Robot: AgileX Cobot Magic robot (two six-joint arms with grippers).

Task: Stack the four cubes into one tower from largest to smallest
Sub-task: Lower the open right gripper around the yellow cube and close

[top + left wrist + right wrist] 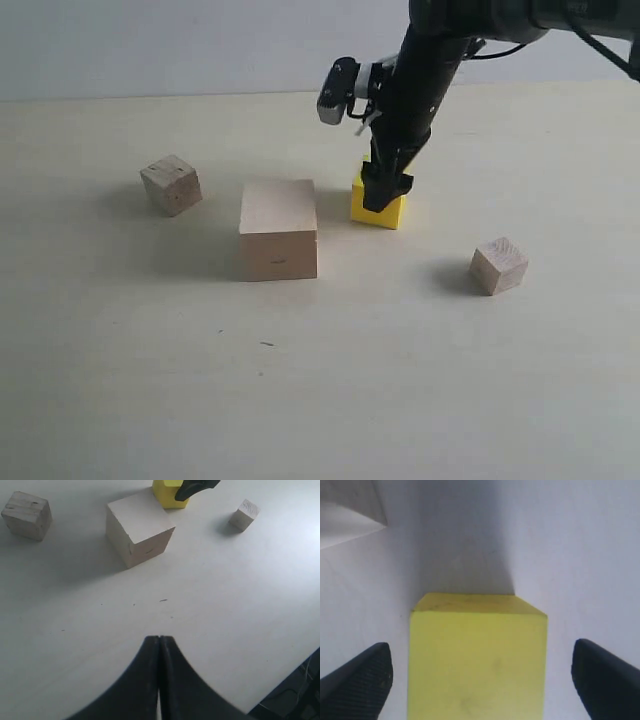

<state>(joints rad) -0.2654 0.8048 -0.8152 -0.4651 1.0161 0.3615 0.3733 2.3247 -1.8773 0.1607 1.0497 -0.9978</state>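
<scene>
Nothing stacked yet: all cubes (279, 228) sit apart on the table (300, 400). Your right gripper (387, 188) straddles the yellow cube (384, 216), fingers (362, 677) spread; left gripper (159, 647) clenched, empty.

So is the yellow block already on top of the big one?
No, the yellow cube sits on the table beside the large cube.

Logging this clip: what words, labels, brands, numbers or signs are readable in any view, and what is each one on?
None: no readable word, number, brand or sign in any view.
The small brownish cube has dark marks on top; they look like wood blemishes, not lettering.
The large pale cube has a short dark mark on its front face, too small to read as text.
The yellow cube and the smallest cube are plain.
</scene>
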